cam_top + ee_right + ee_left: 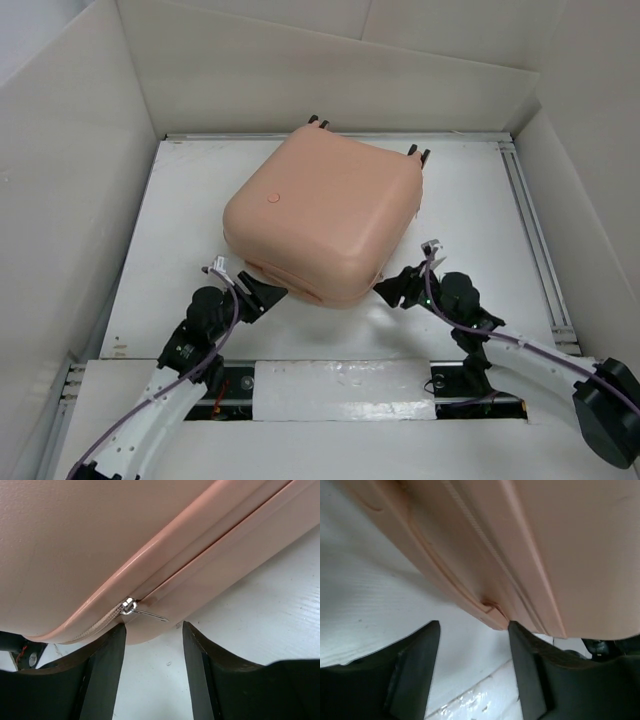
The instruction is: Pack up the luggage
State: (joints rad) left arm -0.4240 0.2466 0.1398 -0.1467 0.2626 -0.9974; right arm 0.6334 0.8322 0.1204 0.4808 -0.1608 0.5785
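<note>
Right gripper (pixel 152 630) gapes at the zipper pull (pixel 150 615) of the closed suitcase (pixel 325 215), which lies flat on the table (pixel 480 230).
Left gripper (pixel 475 626) is spread too, at the suitcase's near-left edge, gripping nothing. Risk: the thin pull lies close against the shell, so the jaws may close past it or shove the suitcase away from the arms.
</note>
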